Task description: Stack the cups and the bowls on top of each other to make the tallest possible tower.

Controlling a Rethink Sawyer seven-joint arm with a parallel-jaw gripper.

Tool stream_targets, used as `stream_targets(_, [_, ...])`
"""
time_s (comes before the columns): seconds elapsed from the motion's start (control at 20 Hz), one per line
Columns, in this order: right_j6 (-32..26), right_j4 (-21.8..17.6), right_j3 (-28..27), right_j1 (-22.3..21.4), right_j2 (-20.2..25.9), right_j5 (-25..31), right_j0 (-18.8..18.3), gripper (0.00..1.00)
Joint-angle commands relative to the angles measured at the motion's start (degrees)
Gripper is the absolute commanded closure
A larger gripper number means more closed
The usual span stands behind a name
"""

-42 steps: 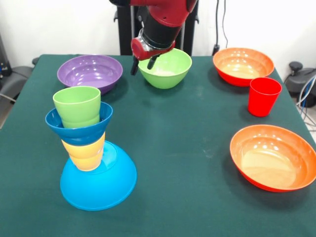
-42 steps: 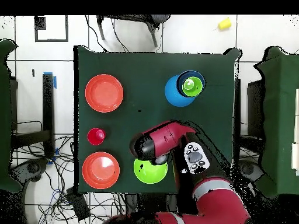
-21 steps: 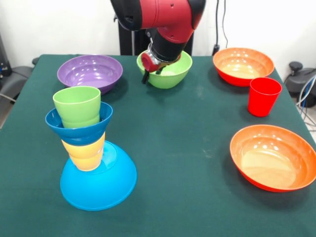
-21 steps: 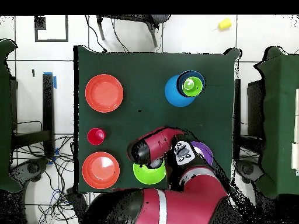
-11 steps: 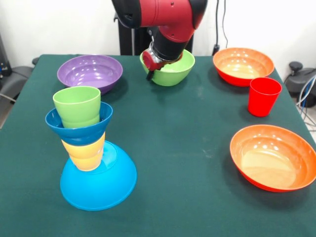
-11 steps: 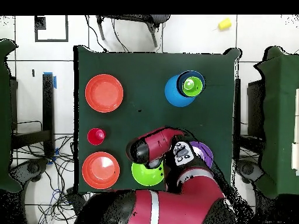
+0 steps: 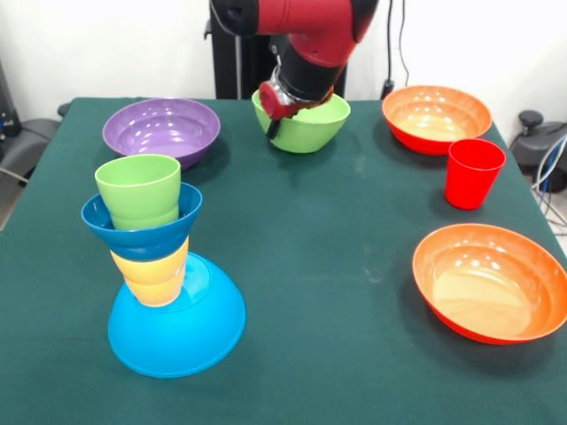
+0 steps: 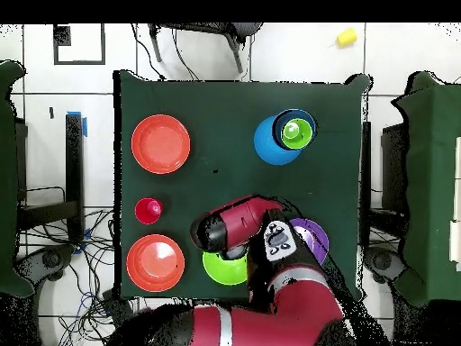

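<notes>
At the top centre of your front view, the red and black arm comes down over the glossy green plastic bowl [image 7: 306, 126], and its end effector [image 7: 276, 112] sits at that bowl's left rim. One dark finger [image 7: 271, 127] shows outside the rim; the bowl is gripped, but how far the jaws stand apart, you cannot tell from either view. From overhead, the arm covers much of the same bowl [image 8: 222, 268] near the bottom edge of the green-covered desk [image 8: 225, 126].

Lower left in your front view stands the tower: a large light-blue bowl [image 7: 177, 323] turned upside down, a yellow cup [image 7: 151, 274] on it, a small dark-blue bowl [image 7: 142, 227] above that, and a green cup [image 7: 139, 191] nested on top.

Left of the green bowl lies the purple round bowl [image 7: 161, 129]. At the upper right rests one wide orange bowl [image 7: 436, 118], with the red plastic cup [image 7: 473, 172] upright just below it. A second orange bowl [image 7: 492, 281] sits at the lower right, well apart from the tower.
</notes>
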Motion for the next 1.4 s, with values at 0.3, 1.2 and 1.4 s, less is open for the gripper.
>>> stream_targets(0.3, [-11.4,8.9,8.6,-24.7,9.9,2.9,-13.8,1.0])
stream_targets(1.2, [-25.8,14.4,4.2,-29.7,25.4,12.8,-32.0,1.0])
stream_targets(1.4, [-28.4,17.8,1.9,-32.2,29.8,17.9,-35.9,1.0])
